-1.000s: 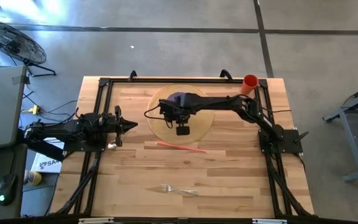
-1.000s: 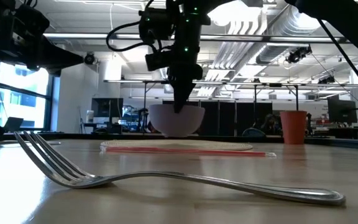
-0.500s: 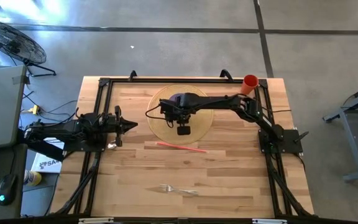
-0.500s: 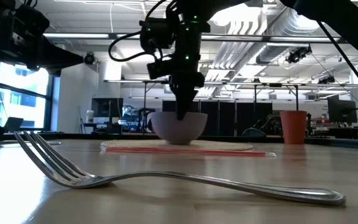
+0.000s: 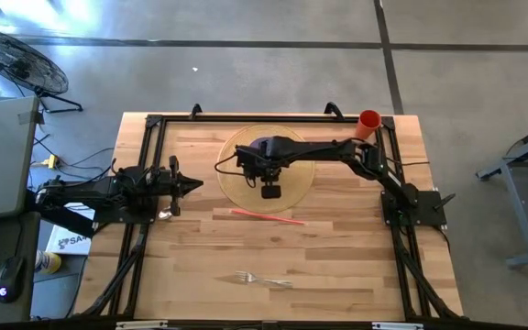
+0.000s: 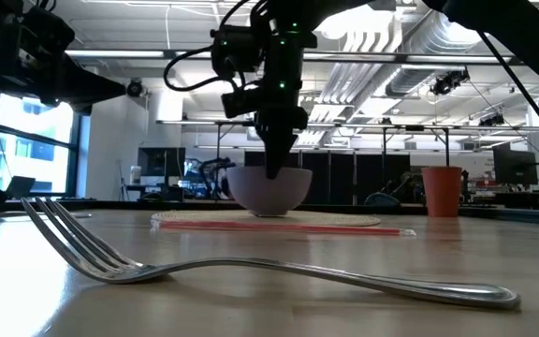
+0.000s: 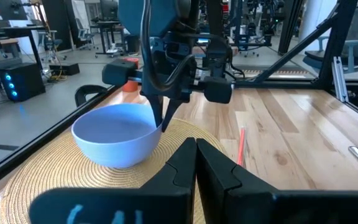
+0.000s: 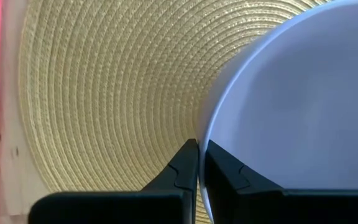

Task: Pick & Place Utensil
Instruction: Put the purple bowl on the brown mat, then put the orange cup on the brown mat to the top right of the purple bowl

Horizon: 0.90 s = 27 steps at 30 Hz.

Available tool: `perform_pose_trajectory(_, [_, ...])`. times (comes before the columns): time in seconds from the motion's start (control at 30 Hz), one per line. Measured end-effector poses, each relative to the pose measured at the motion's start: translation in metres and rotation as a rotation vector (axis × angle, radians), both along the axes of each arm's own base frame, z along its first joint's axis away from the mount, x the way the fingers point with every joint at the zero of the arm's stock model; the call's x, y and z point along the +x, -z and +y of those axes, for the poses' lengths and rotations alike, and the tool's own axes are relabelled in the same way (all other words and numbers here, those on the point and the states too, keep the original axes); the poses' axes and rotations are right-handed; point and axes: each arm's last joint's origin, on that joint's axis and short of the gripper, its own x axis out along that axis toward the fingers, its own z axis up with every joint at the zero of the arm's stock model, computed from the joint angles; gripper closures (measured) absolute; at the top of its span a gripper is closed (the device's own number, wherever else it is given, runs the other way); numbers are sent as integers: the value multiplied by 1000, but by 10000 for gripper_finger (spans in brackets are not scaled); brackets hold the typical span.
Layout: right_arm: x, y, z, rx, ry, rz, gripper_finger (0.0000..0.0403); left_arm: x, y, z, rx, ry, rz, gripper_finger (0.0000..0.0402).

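The silver fork (image 5: 262, 278) lies flat near the table's near edge and fills the foreground of the low view (image 6: 251, 271); no gripper is near it. My right gripper (image 5: 265, 165) points down at the pale purple bowl (image 5: 262, 147), which stands on the round woven mat (image 5: 236, 188), and is shut on the bowl. My left gripper (image 5: 195, 184) waits shut over the table's left side, touching nothing; in its wrist view the fingers (image 7: 196, 152) meet. My right gripper pinches the bowl's rim (image 8: 202, 140) on its near side, one finger inside the bowl and one outside. The fingers (image 6: 271, 159) come from above, pointing down. The bowl sits upright with its base on the woven mat (image 7: 55, 174).
A thin red-pink straw (image 5: 267, 216) lies on the wood just near of the mat. An orange cup (image 5: 368, 123) stands at the far right corner. Black frame rails run along the table's left, right and far edges. Bare wood lies around the fork.
My right gripper has moved down with the bowl in its hold. The bowl, lifted a little above the mat a second ago, now rests on it. Over the last half second nothing has moved.
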Motion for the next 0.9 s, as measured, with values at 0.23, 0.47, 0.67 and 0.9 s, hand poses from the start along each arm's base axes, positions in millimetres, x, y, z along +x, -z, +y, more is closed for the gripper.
perform_pose_trajectory(0.23, [0,0,0,2,18,-4,347,0,0,0,0,0,0,394])
perform_pose_trajectory(0.47, [1,-5,1,0,69,-26,267,0,0,0,0,0,0,394])
perform_pose_trajectory(0.67, [-12,-51,11,-24,100,-92,223,0,0,0,0,0,0,394])
perform_pose_trajectory(0.9, [-53,-109,29,-108,242,-172,194,0,0,0,0,0,0,394])
